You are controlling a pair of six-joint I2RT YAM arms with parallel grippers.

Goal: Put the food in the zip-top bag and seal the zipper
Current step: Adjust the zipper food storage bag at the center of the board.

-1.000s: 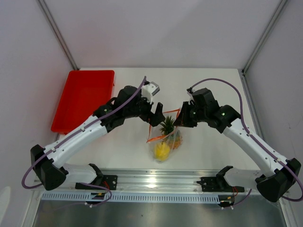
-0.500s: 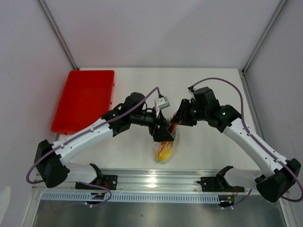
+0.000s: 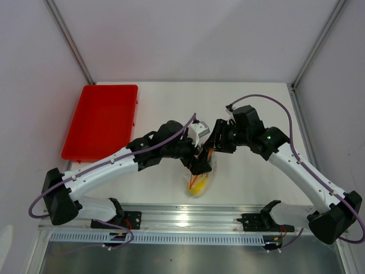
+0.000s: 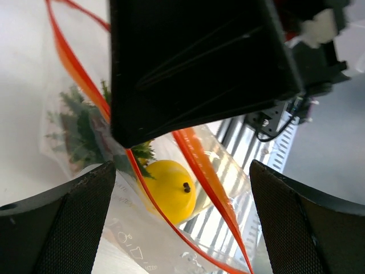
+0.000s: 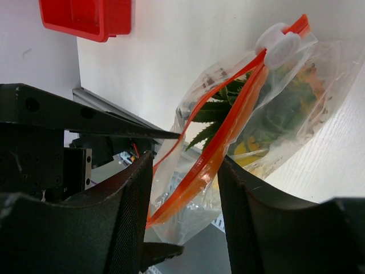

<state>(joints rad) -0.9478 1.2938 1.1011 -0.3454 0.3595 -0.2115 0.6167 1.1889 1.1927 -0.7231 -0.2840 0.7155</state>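
Top cam first: my two grippers meet over the middle of the table [image 3: 159, 103]. My left gripper [image 3: 201, 164] sits at 7 o'clock of my right gripper [image 3: 212, 147], almost touching it. The zip-top bag [image 3: 204, 178] trails off toward 6 o'clock from both, with the lemon [image 3: 195, 189] at its near end. The red tray [image 3: 97, 123] is well apart at 10 o'clock.

Left wrist cam: my left fingers are spread wide with the bag between them, gripping nothing. The zipper [image 4: 199, 162] shows as two red strips running 11 to 5 o'clock. They're apart, so the mouth is still open. The lemon sits inside between the strips, and the pineapple [image 4: 80, 123] leaves are at 9 o'clock of it, also inside. I take the black block across 12 o'clock to be my right gripper.

Right wrist cam: my right fingers are part open around the zipper, and the strip runs loosely through the gap between them. Its long axis runs from 7 o'clock out to 1 o'clock, with a white slider [image 5: 279, 43] at the far end. The pineapple is under the strip, inside. I can't pick out the round green fruit for sure.

My read is that the food's mostly in and the sealing is what's left. The right is part open around one end and can anchor it, so the free left is the one to work along that line.
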